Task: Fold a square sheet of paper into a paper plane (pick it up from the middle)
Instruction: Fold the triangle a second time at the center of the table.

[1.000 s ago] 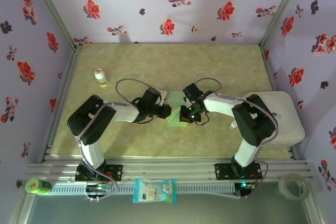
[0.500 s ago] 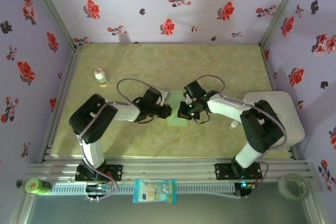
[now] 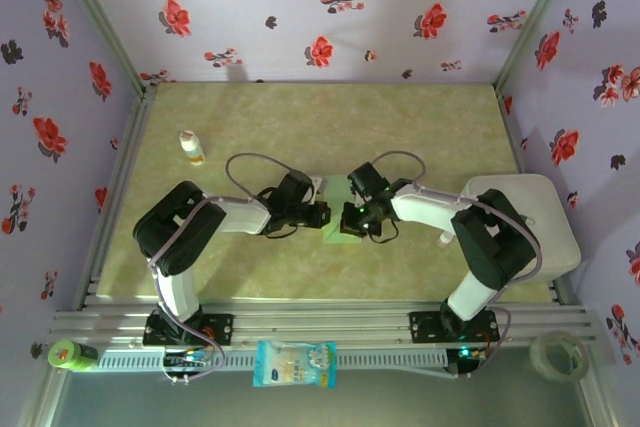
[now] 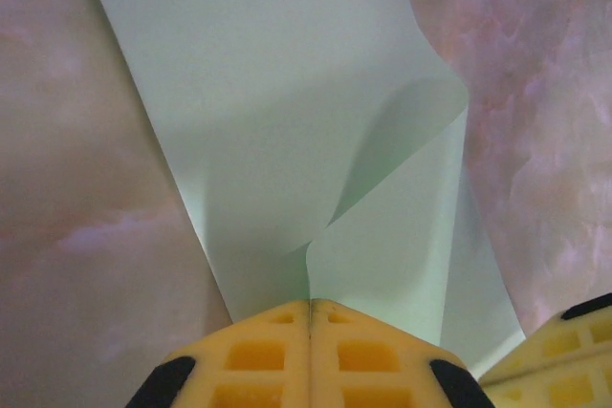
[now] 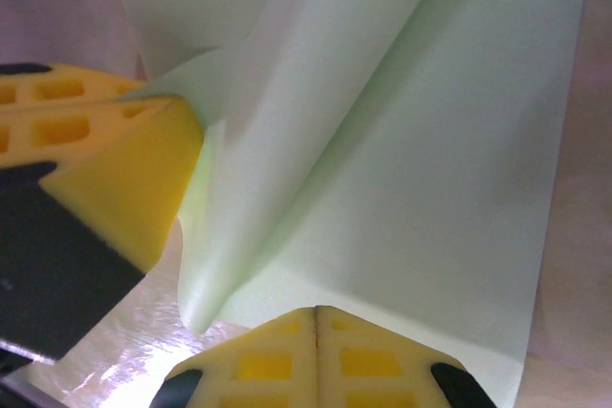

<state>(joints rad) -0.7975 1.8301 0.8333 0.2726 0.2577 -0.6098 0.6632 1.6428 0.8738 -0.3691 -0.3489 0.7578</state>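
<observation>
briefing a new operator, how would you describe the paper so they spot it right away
On the beige table, find the middle, where the left gripper and right gripper meet. Both pinch the paper: a thin, pale mint-green sheet, unlike the small white bottle far left.

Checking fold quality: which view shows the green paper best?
Left wrist: the square sheet of paper spreads wide, curled flap plain. Right wrist shows its folds close up; top external, just a small sliver.

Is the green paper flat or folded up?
Partly folded: the green paper has a flap bending up over itself where the left pincer and right pincer pinch it.
</observation>
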